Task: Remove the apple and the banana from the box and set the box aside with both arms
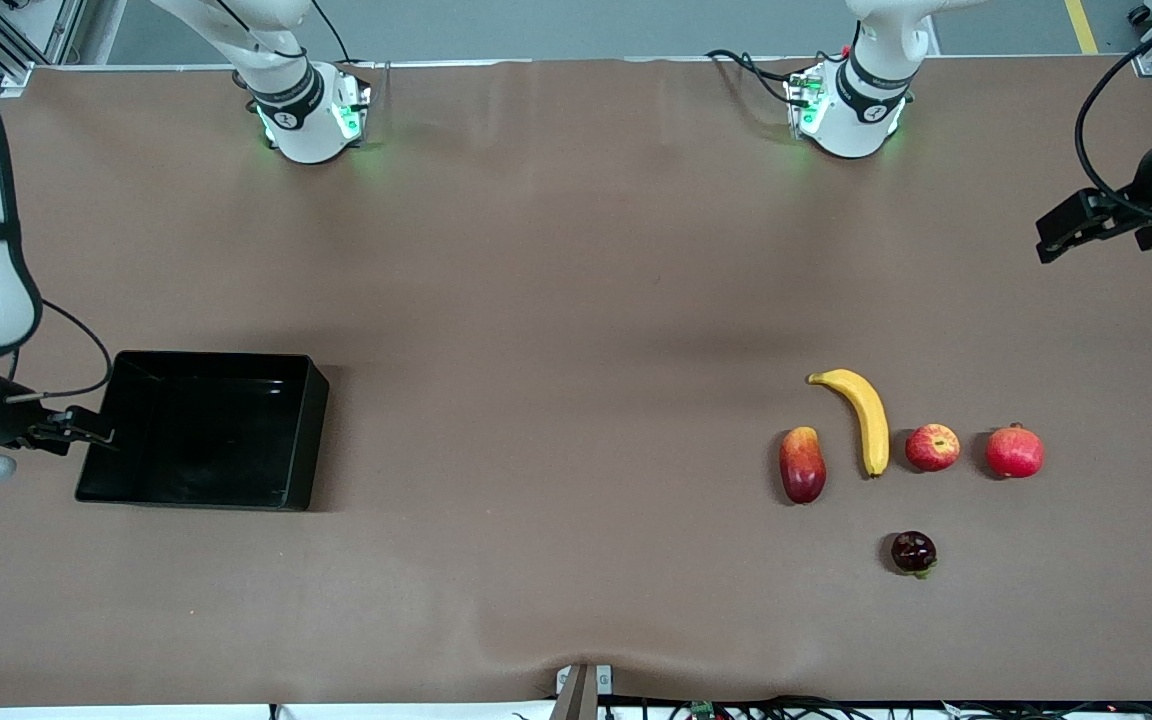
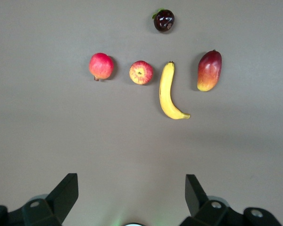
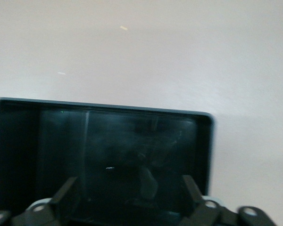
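The black box (image 1: pixel 311 430) lies flat on the table toward the right arm's end. My right gripper (image 1: pixel 88 432) is open at the box's outer wall, well above the rim. In the right wrist view the box (image 3: pixel 132 109) fills the space between the right gripper's (image 3: pixel 129 184) spread fingers. The yellow banana (image 1: pixel 866 420) and the small red apple (image 1: pixel 932 447) lie side by side toward the left arm's end. My left gripper (image 1: pixel 1071 228) is open and empty, up in the air at that end. In the left wrist view the left gripper (image 2: pixel 132 181) looks toward the banana (image 2: pixel 167 92) and the apple (image 2: pixel 141 72).
A red-yellow mango (image 1: pixel 802 465) lies beside the banana and a red pomegranate (image 1: pixel 1014 452) beside the apple. A small dark round fruit (image 1: pixel 913 552) lies nearer to the front camera than that row. The brown table cover (image 1: pixel 556 350) runs bare between box and fruits.
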Motion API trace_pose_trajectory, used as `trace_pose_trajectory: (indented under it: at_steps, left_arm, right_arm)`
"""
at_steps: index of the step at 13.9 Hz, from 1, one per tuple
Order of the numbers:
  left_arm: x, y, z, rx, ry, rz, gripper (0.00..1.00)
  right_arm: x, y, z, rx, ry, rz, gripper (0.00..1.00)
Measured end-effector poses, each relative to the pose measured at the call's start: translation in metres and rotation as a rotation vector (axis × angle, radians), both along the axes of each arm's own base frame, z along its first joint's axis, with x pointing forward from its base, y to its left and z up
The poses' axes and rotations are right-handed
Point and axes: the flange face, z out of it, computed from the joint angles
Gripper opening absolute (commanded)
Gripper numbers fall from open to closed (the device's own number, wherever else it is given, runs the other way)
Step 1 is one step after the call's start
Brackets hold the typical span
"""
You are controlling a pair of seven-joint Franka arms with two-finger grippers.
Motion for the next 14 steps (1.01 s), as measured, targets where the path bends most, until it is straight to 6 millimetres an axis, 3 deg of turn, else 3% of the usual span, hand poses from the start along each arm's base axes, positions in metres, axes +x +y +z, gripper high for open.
trace_pose_trajectory:
  at_steps: [4,7,11,14]
  left_arm:
    - [-0.016,0.005,0.006,-0.005,-0.005,0.010,1.00]
    - [-0.020,0.004,0.009,-0.006,-0.008,0.009,1.00]
    - [-0.020,0.005,0.007,-0.008,-0.005,0.010,1.00]
    - [-0.020,0.004,0.006,-0.008,-0.003,0.009,1.00]
  right_arm:
    - [-0.014,0.076,0.079,-0.046,0.045,-0.004,1.00]
    - [-0.047,0.128,0.144,-0.089,0.095,-0.038,1.00]
    - [-0.101,0.131,0.212,-0.086,0.149,-0.071,1.00]
    - [-0.125,0.135,0.235,-0.083,0.181,-0.117,1.00]
